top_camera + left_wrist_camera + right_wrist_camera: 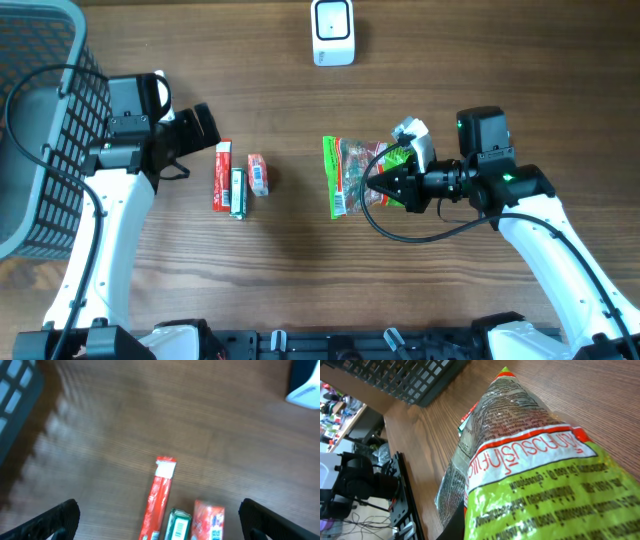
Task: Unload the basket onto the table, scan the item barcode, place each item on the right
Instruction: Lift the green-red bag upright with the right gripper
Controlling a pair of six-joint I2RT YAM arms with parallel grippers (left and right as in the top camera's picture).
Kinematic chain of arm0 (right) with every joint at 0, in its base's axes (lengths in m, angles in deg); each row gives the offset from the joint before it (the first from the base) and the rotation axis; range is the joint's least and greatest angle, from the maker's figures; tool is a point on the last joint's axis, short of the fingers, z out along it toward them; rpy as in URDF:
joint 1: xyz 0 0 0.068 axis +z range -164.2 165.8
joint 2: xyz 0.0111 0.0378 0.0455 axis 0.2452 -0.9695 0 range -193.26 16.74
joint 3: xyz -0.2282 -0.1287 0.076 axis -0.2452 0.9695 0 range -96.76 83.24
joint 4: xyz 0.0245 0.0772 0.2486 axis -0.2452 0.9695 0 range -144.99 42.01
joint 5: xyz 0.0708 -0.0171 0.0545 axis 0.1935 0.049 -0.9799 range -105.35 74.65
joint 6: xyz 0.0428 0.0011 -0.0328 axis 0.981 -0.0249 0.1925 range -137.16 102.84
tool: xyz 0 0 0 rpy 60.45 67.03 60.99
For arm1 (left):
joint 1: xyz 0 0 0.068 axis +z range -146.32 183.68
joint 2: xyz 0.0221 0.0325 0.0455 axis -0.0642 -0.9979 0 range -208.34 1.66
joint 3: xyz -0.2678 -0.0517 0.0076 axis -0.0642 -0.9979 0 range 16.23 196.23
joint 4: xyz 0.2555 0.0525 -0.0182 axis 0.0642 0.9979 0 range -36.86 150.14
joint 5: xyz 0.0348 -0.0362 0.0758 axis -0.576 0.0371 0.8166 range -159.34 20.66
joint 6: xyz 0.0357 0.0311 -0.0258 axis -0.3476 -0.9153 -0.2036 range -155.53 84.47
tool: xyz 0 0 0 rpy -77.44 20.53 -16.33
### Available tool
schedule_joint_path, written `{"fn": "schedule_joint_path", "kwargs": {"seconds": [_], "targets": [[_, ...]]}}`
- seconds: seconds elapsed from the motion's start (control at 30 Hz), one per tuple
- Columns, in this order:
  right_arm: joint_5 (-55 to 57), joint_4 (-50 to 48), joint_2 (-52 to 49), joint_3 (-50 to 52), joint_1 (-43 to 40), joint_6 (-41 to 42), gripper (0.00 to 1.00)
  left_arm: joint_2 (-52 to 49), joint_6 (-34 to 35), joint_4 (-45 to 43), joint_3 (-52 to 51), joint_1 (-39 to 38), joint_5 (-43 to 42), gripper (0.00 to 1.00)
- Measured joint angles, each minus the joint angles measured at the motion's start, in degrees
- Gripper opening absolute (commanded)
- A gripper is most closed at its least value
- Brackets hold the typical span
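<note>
My right gripper (pixel 388 184) is shut on a clear and green snack bag (pixel 352 176), which hangs tilted a little above the table at centre right. In the right wrist view the snack bag (pixel 530 460) fills the frame, and one dark finger (pixel 470 522) shows at its lower edge. The white scanner (pixel 332 32) stands at the far middle edge, well apart from the bag. A barcode can be made out on the bag. My left gripper (pixel 203 127) is open, its fingers wide apart with nothing held; it hovers by three small packs.
A long red stick pack (pixel 159 495), a green pack (pixel 177 525) and a small red pack (pixel 209 520) lie side by side at centre left (pixel 238 180). A dark wire basket (pixel 40 130) stands at the far left. The scanner's corner (pixel 305 385) shows top right.
</note>
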Motion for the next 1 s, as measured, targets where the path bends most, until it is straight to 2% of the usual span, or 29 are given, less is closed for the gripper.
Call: {"fn": "schedule_joint_path", "kwargs": {"seconds": [0.23,0.37,0.47,0.6,0.83,0.93,1.0], "targets": [[1.7,-1.4,0.0,0.0,0.0,1.2,0.04,0.0,0.0,1.7,0.0,0.0,1.4,1.0],[1.8,-2.8,0.0,0.0,0.0,9.0,0.04,0.0,0.0,1.7,0.0,0.0,1.4,1.0],[1.8,-3.1,0.0,0.0,0.0,11.6,0.06,0.0,0.0,1.7,0.0,0.0,1.4,1.0],[1.8,-3.0,0.0,0.0,0.0,14.2,0.04,0.0,0.0,1.7,0.0,0.0,1.4,1.0],[1.8,-2.8,0.0,0.0,0.0,14.8,0.04,0.0,0.0,1.7,0.0,0.0,1.4,1.0],[2.2,0.5,0.0,-1.3,0.0,14.1,0.04,0.0,0.0,1.7,0.0,0.0,1.4,1.0],[3.3,6.9,0.0,-5.2,0.0,12.0,0.04,0.0,0.0,1.7,0.0,0.0,1.4,1.0]]}}
